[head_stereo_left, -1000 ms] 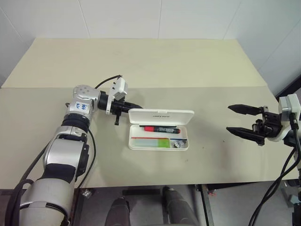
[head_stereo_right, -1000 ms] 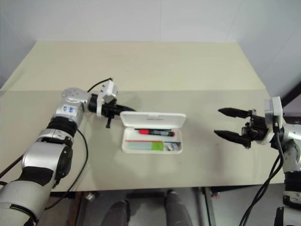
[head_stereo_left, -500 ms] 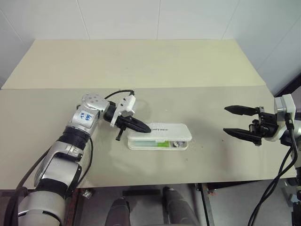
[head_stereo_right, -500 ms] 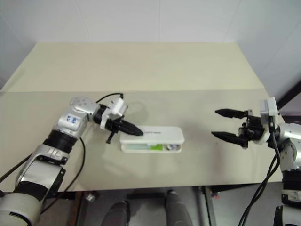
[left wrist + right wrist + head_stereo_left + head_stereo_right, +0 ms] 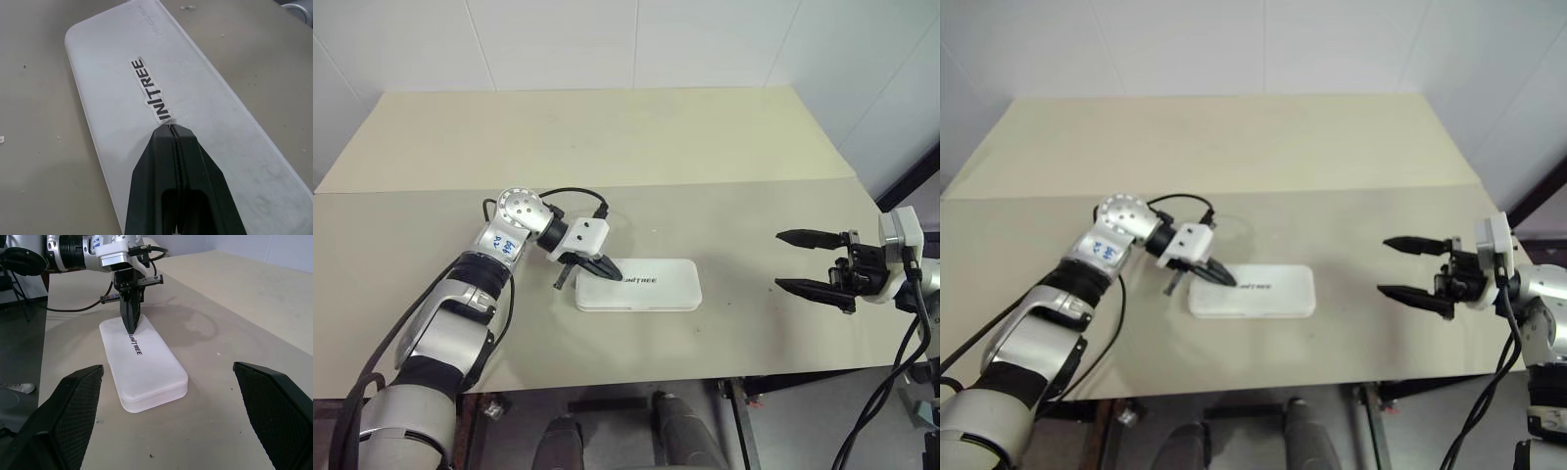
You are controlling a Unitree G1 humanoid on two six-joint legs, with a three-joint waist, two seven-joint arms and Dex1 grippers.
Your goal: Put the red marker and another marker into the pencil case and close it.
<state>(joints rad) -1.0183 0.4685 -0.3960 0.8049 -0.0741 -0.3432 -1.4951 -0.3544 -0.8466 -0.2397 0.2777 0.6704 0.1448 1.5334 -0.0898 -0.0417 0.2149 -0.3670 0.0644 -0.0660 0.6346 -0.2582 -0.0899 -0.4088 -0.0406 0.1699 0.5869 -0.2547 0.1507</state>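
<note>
Left eye view has the pencil case (image 5: 638,293) lying flat and shut on the bench (image 5: 607,147), where a second ago its lid stood up over the red marker and the thin black one. The left pincer (image 5: 606,268), clenched and empty, presses its tips on the lid beside the lettering, while the right pincer (image 5: 800,260) hangs released, well apart. Closing looks essentially done.

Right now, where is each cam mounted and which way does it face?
Left and right eye: on the head, looking forward and down at the tan table, both arms in frame.
Left wrist: along the shut left gripper, tips on the white hard-shell pencil case, closed.
Right wrist: between the open right gripper fingers, level across the table.
Shared: right wrist and eye views show the case under the left gripper.
</note>
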